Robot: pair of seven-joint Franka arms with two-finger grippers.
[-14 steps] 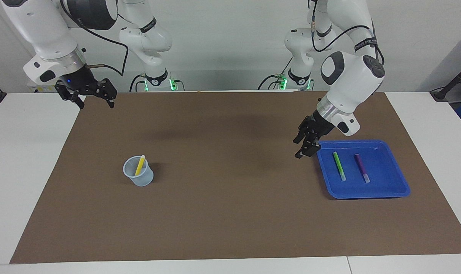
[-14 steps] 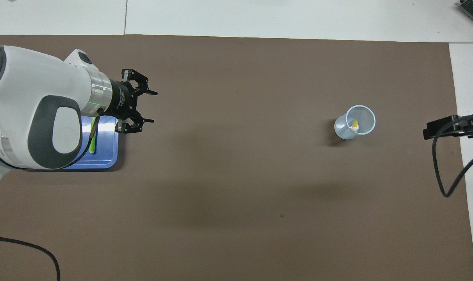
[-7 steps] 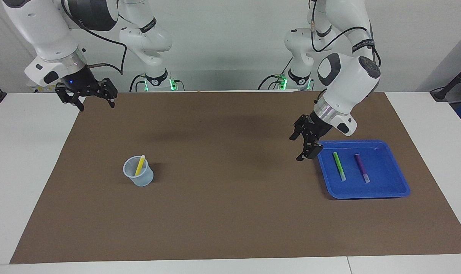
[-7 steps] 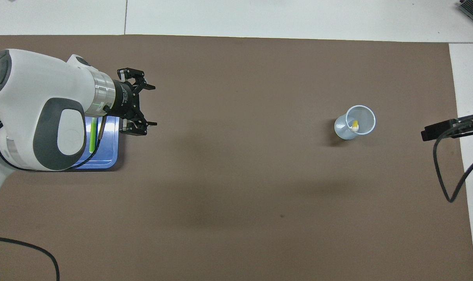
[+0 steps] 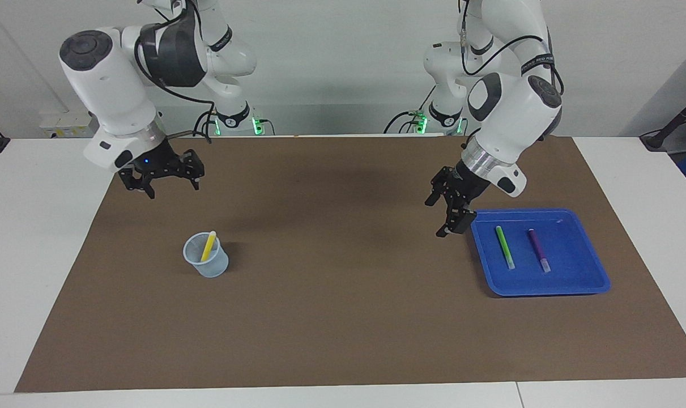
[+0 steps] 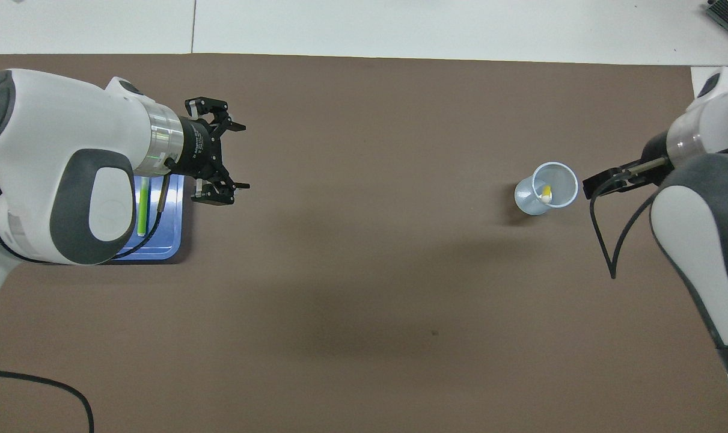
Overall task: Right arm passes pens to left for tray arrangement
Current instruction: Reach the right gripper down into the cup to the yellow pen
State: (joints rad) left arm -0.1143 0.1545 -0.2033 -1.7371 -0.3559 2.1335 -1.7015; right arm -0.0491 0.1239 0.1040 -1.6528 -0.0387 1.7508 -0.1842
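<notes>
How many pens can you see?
3. The green pen and the purple pen lie side by side in the blue tray. The yellow pen stands leaning in the plastic cup, toward the right arm's end. None looks hidden.

Translucent bluish cup upright on brown mat over white table.

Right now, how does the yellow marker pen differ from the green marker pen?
The slim yellow marker pen stands tilted in the translucent bluish plastic cup, while the slim green marker pen lies flat in the shallow bright blue plastic tray. The yellow one is alone at the right arm's end; the green one lies beside a purple marker pen at the left arm's end. Both are unheld.
</notes>
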